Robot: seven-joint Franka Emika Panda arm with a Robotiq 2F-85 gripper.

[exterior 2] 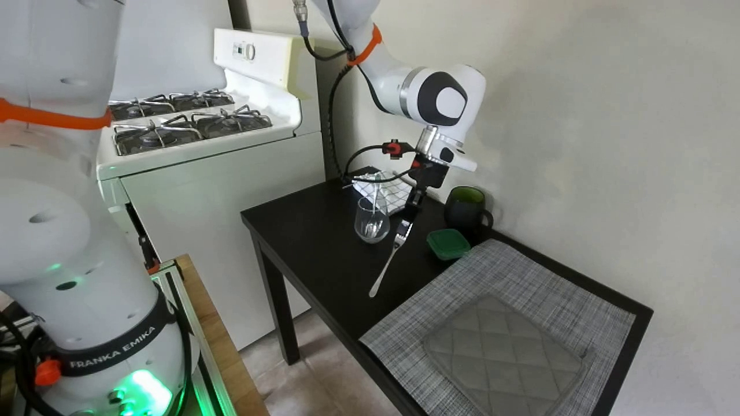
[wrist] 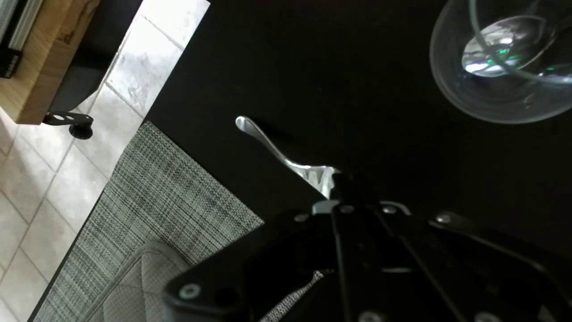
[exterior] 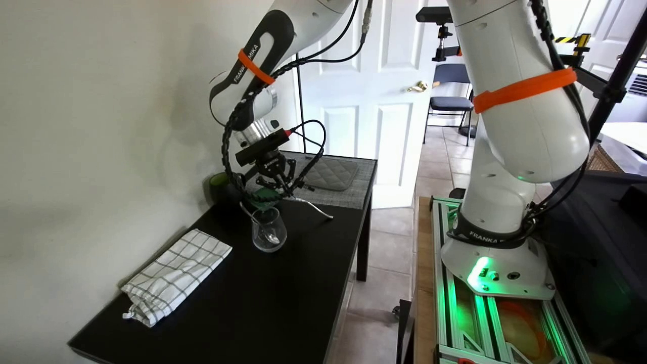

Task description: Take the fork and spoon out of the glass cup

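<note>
The black gripper (exterior 2: 410,216) clasps a slim silver fork (exterior 2: 388,262) by its tined end, handle slanting down. On the black table (exterior 2: 312,231), a clear glass tumbler (exterior 2: 362,221) holds a silver spoon (exterior 2: 371,230), bowl down; a squarish green container (exterior 2: 448,244) sits near a dark, green-lined mug (exterior 2: 462,211).

Soft light, dark desk (exterior: 263,303)
Green glare blooms on the robot base (exterior: 498,265); faint shadows on the wall (exterior: 101,126); wrist-view floor tiles (wrist: 138,80) bleached.
</note>
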